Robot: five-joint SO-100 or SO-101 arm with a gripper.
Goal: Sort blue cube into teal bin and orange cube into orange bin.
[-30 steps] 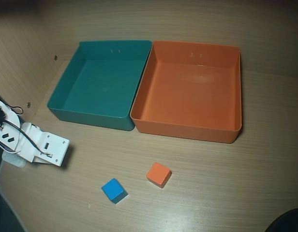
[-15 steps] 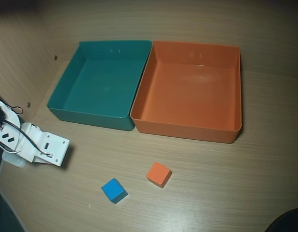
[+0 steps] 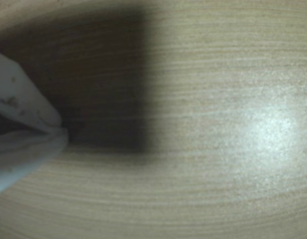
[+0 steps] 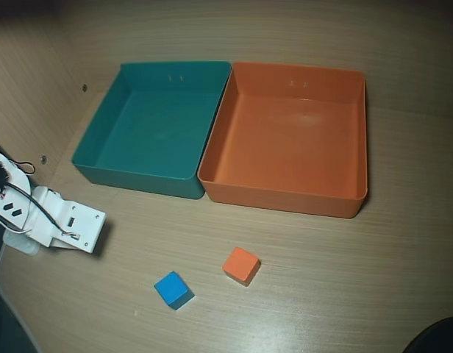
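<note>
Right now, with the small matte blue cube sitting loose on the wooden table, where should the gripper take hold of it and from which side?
Come straight down from above: the small matte blue cube rests flat on the wooden table, clear of the orange cube. Close on two opposite side faces. It sits rotated in the overhead view, so turn the wrist to match. The gripper looks closed, so open it first.

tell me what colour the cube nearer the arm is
Bright blue: the blue cube, clearest in the overhead view.

bins [image 4: 204, 176] side by side, cubes [image 4: 212, 278] before them
</note>
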